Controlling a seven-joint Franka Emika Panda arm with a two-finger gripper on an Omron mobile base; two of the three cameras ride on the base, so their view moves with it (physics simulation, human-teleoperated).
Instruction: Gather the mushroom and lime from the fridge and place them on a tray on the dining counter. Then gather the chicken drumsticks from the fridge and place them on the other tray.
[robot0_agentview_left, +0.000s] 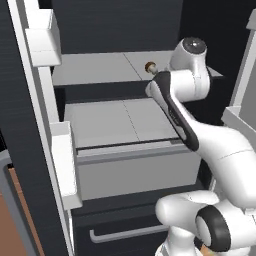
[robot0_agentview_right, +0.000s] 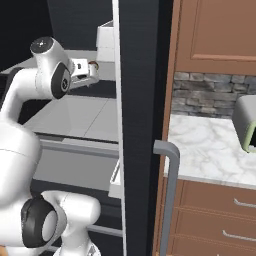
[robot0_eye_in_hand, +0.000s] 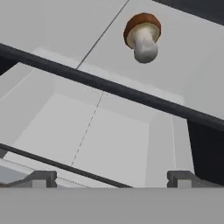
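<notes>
A mushroom with a brown cap and a white stem lies on the upper fridge shelf; it also shows as a small brown spot, the mushroom, just past the arm's wrist. My gripper is open with nothing between its fingertips. It hangs at the shelf's dark front edge and slightly above it, short of the mushroom. From the right side my hand reaches into the fridge at upper-shelf height. The lime, the chicken drumsticks and the trays are out of view.
A lower shelf and a pale drawer sit below the upper shelf. White door bins line the left fridge door. The dark right door edge stands beside a marble counter holding a grey appliance.
</notes>
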